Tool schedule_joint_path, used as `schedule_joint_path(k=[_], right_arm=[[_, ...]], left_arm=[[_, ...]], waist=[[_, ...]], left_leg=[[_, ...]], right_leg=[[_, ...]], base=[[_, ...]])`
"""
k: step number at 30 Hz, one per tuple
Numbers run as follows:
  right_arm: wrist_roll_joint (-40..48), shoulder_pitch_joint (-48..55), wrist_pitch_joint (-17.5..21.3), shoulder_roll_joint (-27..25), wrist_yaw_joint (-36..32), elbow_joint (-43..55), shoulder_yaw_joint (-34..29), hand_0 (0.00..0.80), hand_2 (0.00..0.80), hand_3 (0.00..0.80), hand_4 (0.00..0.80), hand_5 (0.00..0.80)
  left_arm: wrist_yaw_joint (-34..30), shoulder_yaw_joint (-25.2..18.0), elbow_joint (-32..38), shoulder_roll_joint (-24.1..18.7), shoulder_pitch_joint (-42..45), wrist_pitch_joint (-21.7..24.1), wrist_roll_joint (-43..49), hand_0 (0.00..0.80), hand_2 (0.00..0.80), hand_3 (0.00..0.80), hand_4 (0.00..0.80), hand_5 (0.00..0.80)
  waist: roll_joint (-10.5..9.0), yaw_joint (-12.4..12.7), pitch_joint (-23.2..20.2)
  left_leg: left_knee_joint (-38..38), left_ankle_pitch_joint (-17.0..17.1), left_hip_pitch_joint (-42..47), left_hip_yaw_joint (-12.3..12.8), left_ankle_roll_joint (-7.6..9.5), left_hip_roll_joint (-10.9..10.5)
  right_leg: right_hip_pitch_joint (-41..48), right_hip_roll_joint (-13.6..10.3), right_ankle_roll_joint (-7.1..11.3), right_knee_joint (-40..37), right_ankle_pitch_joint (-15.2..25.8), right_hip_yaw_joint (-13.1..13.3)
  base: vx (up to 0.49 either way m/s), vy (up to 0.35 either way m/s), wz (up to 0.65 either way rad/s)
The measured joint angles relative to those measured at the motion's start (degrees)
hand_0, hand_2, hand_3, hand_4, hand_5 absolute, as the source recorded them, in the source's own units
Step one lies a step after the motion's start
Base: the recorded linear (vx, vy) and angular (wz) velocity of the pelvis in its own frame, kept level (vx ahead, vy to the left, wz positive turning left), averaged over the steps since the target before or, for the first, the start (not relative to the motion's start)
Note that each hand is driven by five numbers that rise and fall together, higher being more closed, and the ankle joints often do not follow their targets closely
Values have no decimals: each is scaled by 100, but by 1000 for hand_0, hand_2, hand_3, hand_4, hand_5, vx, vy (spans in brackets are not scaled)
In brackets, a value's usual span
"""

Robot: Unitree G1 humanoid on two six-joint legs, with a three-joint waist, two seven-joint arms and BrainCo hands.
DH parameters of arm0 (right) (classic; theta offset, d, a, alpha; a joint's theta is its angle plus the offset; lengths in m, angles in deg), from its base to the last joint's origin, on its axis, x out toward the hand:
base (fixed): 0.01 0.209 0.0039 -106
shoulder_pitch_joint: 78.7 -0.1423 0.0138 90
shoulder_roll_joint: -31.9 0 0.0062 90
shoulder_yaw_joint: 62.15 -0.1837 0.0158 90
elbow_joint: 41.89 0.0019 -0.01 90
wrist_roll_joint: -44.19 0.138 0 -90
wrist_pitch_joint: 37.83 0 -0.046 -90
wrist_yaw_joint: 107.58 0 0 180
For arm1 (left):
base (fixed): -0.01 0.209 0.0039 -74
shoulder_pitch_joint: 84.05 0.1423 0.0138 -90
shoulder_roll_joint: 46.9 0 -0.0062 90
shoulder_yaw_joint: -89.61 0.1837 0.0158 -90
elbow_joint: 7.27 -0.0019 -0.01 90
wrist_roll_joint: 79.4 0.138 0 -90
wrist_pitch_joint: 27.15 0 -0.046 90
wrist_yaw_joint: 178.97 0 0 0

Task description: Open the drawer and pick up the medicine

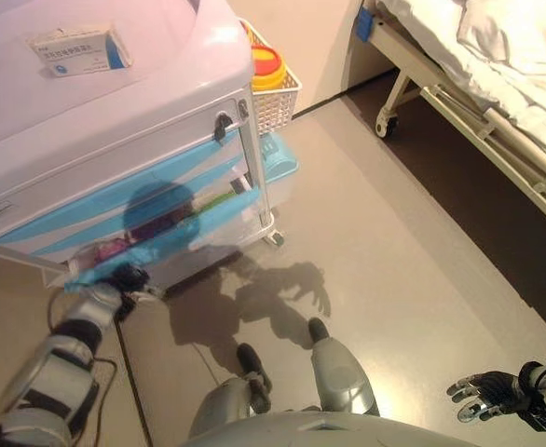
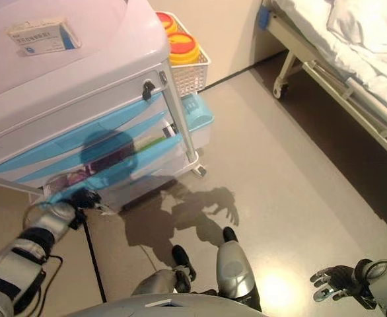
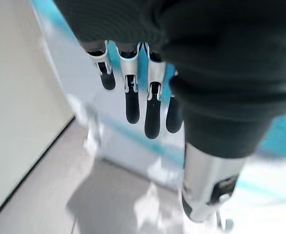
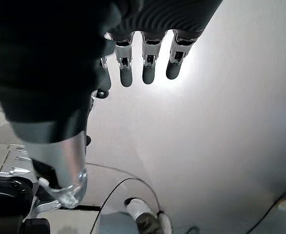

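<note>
Your left hand (image 1: 124, 279) is right at the near left corner of the blue drawer (image 1: 175, 237), which stands partly pulled out of the cart (image 1: 115, 121) and slants away from you toward the wheel end. From the head views you can't make out a wrap around the drawer front; in the left wrist view the fingers (image 3: 152, 105) hang down straight and close together in front of blue and white, holding nothing that shows, so read that hand as relaxed and not gripping.

Now the thing you're after: inside the drawer there's something pink or purple (image 1: 113, 250) just past your left hand, and something green (image 1: 219, 198) further along toward the far end. Which of these is the medicine, you can't tell from here. A white and blue box (image 1: 77, 49) also sits on the cart top, well apart from the drawer.

The drawer's long side runs from your left hand up and to the right, so the contents lie along that line, all on your left arm's side. Your right hand (image 1: 485, 393) is spread, empty, high above the floor, well away, so my call is the left arm takes this reach
</note>
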Motion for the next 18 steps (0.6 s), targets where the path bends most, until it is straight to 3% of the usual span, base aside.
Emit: schedule_joint_path(k=[3,11,18], right_arm=[[108,-78,16,73,193,-270,43,0,0,0,0,0],[227,-100,40,93,382,-281,55,0,0,0,0,0],[199,-108,157,317,437,-253,65,0,0,0,0,0]], left_arm=[[-290,9,-197,-244,-267,39,-74,0,0,0,0,0],[-705,11,-380,-281,-443,33,-259,0,0,0,0,0],[-1340,-19,306,-182,-210,-36,-701,0,0,0,0,0]], waist=[[17,-33,72],[9,-3,149],[-41,118,177]], left_leg=[[2,-10,-6,37,-8,0],[36,-20,-102,36,-14,-4],[69,-23,-96,-33,-12,-31]], right_leg=[[-43,-1,-3,40,1,-11],[-126,-2,-8,73,4,-11],[-70,-22,-11,110,5,-141]], base=[[-29,46,-8],[-7,8,0],[-32,-51,4]])
